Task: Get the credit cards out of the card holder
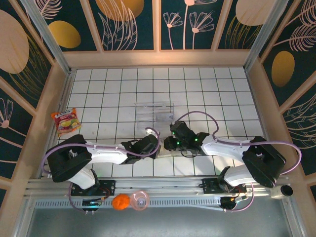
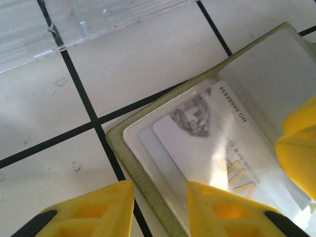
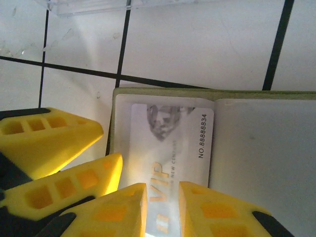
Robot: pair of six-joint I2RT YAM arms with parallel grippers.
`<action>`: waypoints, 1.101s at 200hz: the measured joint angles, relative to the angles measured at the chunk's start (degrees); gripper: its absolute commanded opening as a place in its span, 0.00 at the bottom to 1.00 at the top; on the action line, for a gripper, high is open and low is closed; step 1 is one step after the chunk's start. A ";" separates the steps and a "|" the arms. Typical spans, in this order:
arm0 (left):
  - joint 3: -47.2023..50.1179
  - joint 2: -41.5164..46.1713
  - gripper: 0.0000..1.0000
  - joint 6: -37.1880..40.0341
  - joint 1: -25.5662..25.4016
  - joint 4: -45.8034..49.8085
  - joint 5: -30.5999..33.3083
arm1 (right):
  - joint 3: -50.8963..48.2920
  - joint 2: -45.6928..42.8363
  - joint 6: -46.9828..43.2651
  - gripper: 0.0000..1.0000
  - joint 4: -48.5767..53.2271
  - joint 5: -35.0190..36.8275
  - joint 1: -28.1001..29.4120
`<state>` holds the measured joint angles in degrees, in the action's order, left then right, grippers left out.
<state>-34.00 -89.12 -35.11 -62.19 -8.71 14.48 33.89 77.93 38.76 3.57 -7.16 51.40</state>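
Here, olive card holder [image 3: 261, 158] open, pale VIP card [image 3: 173, 140] inside

A white tiled surface [image 1: 123, 89] is stretching across the enclosure, with thin black grid lines crossing it in squares. Dark teal wall panels [image 1: 133, 24] are rising behind it and at both sides, showing gold ovals and pale line-drawn leaves and flowers. Pale wooden framing [image 1: 158, 58] is bordering the panels and the tiles. Warm light is glowing along the foot of the back wall. Along the near edge, aluminium rails [image 1: 163, 185] are running from side to side.
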 measured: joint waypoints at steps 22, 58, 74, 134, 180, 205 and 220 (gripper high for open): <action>-0.61 -1.14 0.31 0.04 0.02 0.17 1.11 | -1.11 0.76 -0.52 0.24 -1.51 -1.81 -1.40; -0.74 -1.79 0.30 -0.04 0.04 0.35 1.46 | -2.95 2.27 -0.55 0.25 -2.86 -3.52 -3.10; -0.72 -1.79 0.29 -0.11 0.04 0.31 1.42 | -3.06 2.27 -0.55 0.28 -3.37 -3.91 -3.34; -0.09 -2.01 0.26 -0.55 0.04 -1.36 0.98 | -5.07 2.69 -0.35 0.19 -7.58 -7.82 -4.83; -0.09 -2.14 0.25 -0.52 0.04 -1.57 0.98 | -6.64 3.02 1.05 0.04 -10.64 -9.88 -5.70; -0.07 -2.12 0.26 -0.52 0.28 -1.62 0.81 | -7.06 2.75 2.08 0.00 -11.10 -10.12 -6.08; 0.07 -2.10 0.22 -0.55 0.50 -1.88 0.55 | -7.52 1.84 2.23 0.01 -11.10 -10.10 -6.12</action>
<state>-33.93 -91.22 -35.66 -61.69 -10.59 15.03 26.37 79.77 40.99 -7.53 -17.26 45.28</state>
